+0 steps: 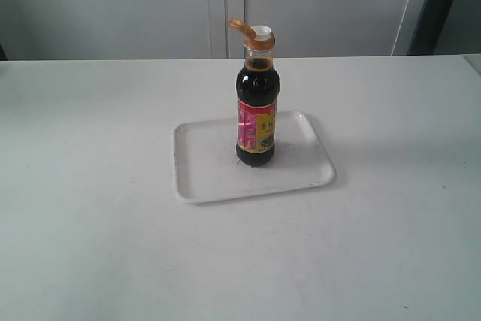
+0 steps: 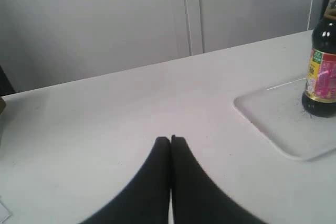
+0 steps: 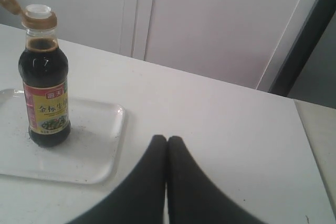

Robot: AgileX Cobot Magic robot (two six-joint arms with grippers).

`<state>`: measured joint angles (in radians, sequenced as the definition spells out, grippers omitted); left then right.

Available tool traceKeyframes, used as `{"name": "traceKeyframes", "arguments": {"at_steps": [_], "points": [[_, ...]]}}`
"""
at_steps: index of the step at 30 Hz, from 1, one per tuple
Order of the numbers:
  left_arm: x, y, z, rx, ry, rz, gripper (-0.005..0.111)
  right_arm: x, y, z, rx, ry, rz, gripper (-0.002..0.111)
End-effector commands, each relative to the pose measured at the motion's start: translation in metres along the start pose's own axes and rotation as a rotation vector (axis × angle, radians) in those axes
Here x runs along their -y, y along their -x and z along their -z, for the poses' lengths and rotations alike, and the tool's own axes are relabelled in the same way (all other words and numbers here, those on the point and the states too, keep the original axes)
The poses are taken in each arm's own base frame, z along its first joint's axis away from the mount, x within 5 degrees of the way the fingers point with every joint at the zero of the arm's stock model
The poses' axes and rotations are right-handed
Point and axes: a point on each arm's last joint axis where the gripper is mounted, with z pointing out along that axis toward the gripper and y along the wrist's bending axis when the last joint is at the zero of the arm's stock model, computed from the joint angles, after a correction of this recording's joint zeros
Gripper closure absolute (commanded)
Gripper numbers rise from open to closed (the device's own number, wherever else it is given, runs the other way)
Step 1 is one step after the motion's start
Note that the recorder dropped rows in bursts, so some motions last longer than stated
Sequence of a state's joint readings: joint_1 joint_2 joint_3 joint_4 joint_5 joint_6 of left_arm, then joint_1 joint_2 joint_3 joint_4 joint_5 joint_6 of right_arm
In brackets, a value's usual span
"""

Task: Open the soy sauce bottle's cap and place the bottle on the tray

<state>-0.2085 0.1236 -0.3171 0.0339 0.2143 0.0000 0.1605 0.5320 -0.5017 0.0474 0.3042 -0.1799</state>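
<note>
The soy sauce bottle (image 1: 257, 110) stands upright on the white tray (image 1: 203, 163), dark liquid up to its neck. Its golden-brown cap (image 1: 242, 27) is flipped open to one side, baring the white spout (image 1: 261, 31). Neither arm shows in the exterior view. In the left wrist view my left gripper (image 2: 170, 139) is shut and empty over bare table, with the bottle (image 2: 323, 66) and tray (image 2: 278, 124) off to one side. My right gripper (image 3: 167, 138) is also shut and empty, apart from the bottle (image 3: 45, 93) on the tray (image 3: 94, 150).
The white table (image 1: 90, 208) runs on all sides of the tray. Pale cabinet doors (image 1: 225, 5) stand behind it. A dark upright post (image 1: 440, 5) rises at the back right, and the table's edge (image 3: 302, 129) shows in the right wrist view.
</note>
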Motion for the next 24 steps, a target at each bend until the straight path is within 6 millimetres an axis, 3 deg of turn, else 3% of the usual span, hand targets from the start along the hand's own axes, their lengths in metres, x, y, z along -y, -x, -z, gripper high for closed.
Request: {"name": "traceKeyframes", "arguments": {"at_steps": [1,12,24], "points": [[0.000,-0.018,0.001,-0.007,0.051,0.025,0.107,0.000,0.000,0.001,0.010,-0.003,-0.011,0.108],[0.001,-0.057,-0.006,-0.070,0.115,0.073,0.107,0.000,0.000,0.001,0.010,-0.003,-0.011,0.108],[0.003,-0.078,-0.012,-0.119,0.126,0.099,0.107,0.000,0.000,0.001,0.010,-0.003,-0.011,0.108]]}}
